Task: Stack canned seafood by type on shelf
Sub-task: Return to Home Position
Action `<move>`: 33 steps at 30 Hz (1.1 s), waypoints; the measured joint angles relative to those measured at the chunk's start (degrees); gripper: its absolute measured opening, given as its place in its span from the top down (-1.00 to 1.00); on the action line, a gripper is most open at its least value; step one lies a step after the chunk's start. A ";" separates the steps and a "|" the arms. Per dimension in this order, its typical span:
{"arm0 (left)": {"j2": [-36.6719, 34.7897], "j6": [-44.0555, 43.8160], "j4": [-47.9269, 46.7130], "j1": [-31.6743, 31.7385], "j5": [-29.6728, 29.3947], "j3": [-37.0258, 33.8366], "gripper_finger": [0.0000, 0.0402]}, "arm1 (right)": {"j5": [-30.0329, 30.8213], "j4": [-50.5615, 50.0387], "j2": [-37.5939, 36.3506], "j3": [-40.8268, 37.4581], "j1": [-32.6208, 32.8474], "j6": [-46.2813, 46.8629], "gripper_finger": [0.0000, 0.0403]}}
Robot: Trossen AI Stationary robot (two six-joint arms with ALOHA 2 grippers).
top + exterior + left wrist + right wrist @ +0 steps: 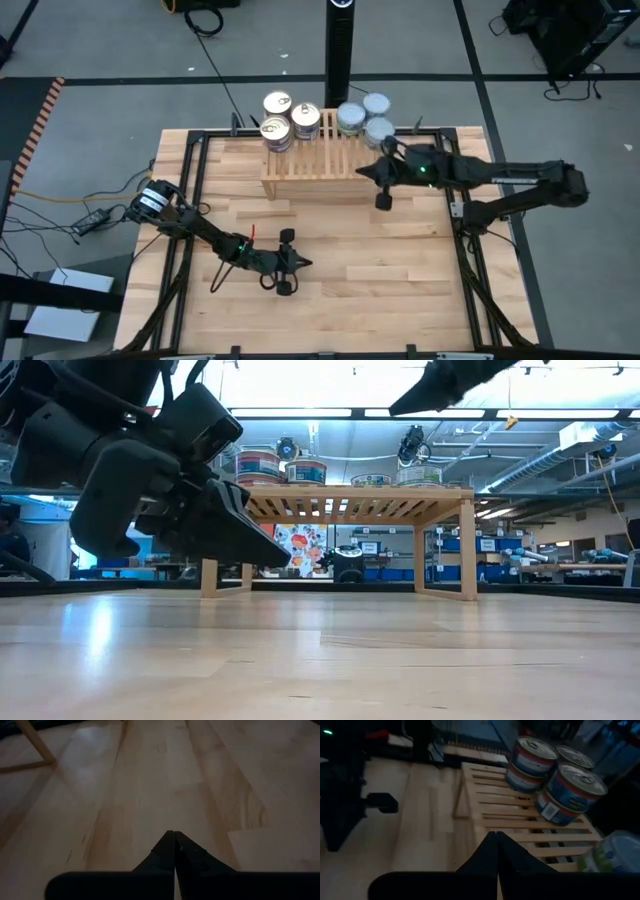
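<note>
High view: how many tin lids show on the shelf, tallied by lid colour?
Gold-cream lids: 3
Pale blue-silver lids: 3
Total: 6 lids, grouped by colour at the back of the shelf. Tins stacked beneath them are not counted.
</note>
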 joint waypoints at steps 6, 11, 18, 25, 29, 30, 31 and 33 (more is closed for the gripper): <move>-0.51 0.97 -0.18 0.00 1.79 -0.02 0.97 | 0.04 11.58 -6.15 -11.65 2.02 3.14 0.98; -3.66 2.85 0.12 0.13 2.01 0.00 0.97 | 1.87 18.49 -9.71 -19.60 3.39 4.01 0.98; -7.58 6.04 -0.33 0.56 3.05 0.00 0.97 | 3.07 24.55 -15.66 -28.14 4.99 6.76 0.95; -9.83 6.59 -0.38 4.03 11.58 0.00 0.97 | 2.95 29.62 -24.48 -37.26 6.85 7.17 0.96; -11.21 7.58 0.57 6.39 13.89 -1.04 0.97 | 2.73 29.69 -30.22 -41.29 7.87 7.82 0.96; -11.89 7.59 0.65 6.92 14.30 -1.45 0.97 | 2.73 29.48 -31.61 -42.02 8.09 7.99 0.96; -12.70 7.63 0.82 7.36 14.65 -1.95 0.97 | 2.72 29.39 -32.89 -42.66 8.31 8.01 0.96; -14.90 7.91 0.78 8.01 14.71 -3.05 0.97 | 2.72 29.34 -35.40 -43.97 8.73 7.99 0.96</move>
